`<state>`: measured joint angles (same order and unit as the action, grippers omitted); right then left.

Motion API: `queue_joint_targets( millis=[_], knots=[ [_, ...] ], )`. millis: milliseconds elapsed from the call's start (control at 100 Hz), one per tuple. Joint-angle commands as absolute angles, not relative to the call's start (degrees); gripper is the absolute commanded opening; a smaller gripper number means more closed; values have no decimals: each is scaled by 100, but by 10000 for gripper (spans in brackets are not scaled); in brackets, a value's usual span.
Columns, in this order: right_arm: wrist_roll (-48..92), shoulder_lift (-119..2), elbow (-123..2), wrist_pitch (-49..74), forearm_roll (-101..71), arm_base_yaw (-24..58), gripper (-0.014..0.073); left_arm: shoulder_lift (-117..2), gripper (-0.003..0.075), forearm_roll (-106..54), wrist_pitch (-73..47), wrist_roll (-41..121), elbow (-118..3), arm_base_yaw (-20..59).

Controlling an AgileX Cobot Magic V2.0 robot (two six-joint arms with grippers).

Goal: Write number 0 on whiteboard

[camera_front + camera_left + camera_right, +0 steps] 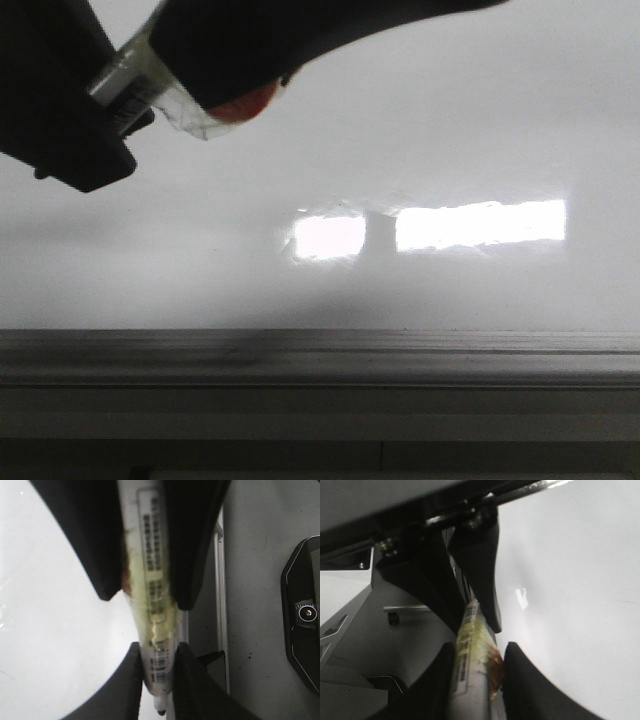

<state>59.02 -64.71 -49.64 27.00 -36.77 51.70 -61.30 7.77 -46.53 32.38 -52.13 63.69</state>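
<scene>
The whiteboard (450,120) shows no number 0 yet. A marker (155,620), its long axis across the board, is gripped by both left fingers (125,690) and right fingers (520,680).

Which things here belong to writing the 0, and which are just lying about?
In the job: whiteboard, no 0 visible on it; marker; left gripper and right gripper, both shut on the marker.
Just there: grey ledge; black device beside the board; bright glare.
</scene>
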Motion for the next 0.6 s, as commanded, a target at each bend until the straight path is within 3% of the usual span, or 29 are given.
queue_joint_targets(
  millis=[0, 150, 300, 500, 590],
  knots=[
    [5926, -6422, -5152, 2466, -3840, 5154, 45, -6012, -20, 768, -4216, 3381, -5418, 6413],
    [5926, -6422, -5152, 2469, -3840, 5154, 39, -6012, -20, 768, -4224, 3313, -5418, 6413],
    [5915, -6422, -5152, 2469, -4134, 5154, -69, -5985, -9, 768, -4110, 2621, -5421, 6413],
    [5906, -6422, -5132, 2501, -4238, 5154, -66, -5739, 212, 398, -4131, 2353, -5433, 6413],
    [5882, -6422, -5132, 2551, -4238, 5154, -66, -5538, 268, 310, -4191, 2317, -5433, 6413]
  ],
)
